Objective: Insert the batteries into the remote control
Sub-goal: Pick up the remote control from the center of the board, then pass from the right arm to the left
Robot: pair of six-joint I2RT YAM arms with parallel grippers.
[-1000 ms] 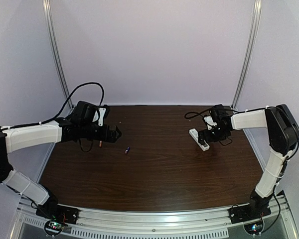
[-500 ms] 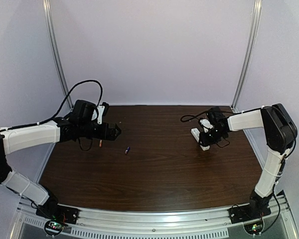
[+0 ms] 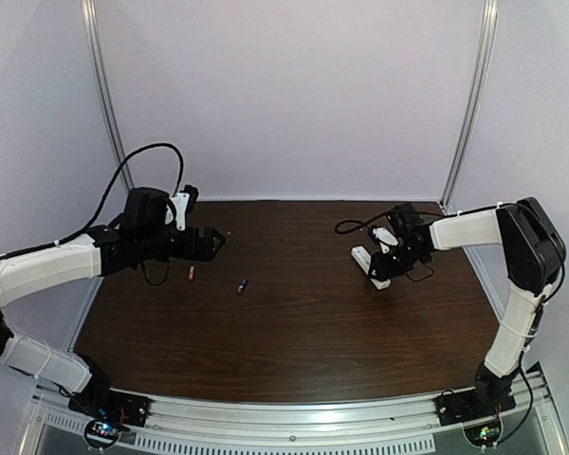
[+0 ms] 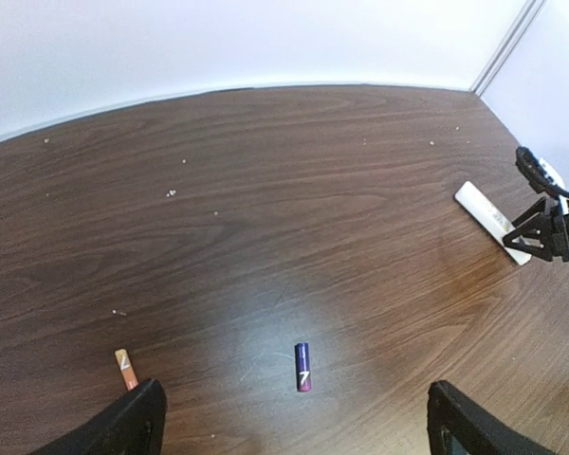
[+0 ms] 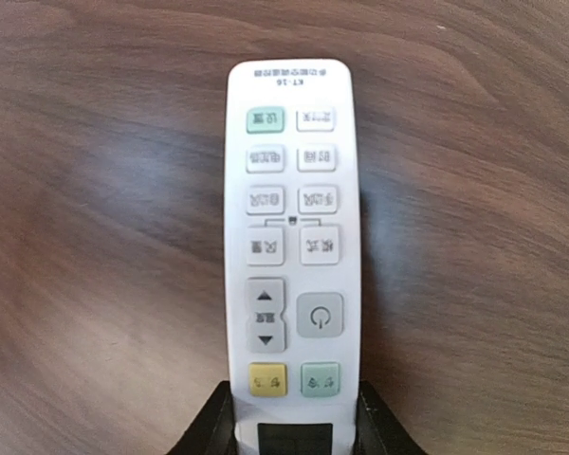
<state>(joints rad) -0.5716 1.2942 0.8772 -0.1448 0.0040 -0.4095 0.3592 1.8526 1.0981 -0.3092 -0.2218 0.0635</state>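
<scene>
The remote control (image 5: 292,265) is a slim white bar, button face up, low at the table's right side (image 3: 368,263). My right gripper (image 5: 296,422) is shut on its display end, one black finger pressed against each long side. Whether the remote rests on the wood or hangs just above it, I cannot tell. The bluish-purple battery (image 4: 302,367) lies flat on the table between the wide-open fingers of my left gripper (image 4: 299,431), which hovers above it. The orange-red battery (image 4: 126,369) lies just past the left finger. The top view shows both batteries (image 3: 241,285) (image 3: 191,274) left of centre.
The dark wooden table (image 3: 294,332) is walled by pale panels at the back and sides, with metal posts (image 3: 469,104) in the back corners. Small crumbs dot the far wood (image 4: 171,193). A black cable (image 3: 156,156) loops above my left arm.
My right gripper has shut on the remote and shifted it slightly left. My left arm has risen and drawn back a little, its gripper still open.
</scene>
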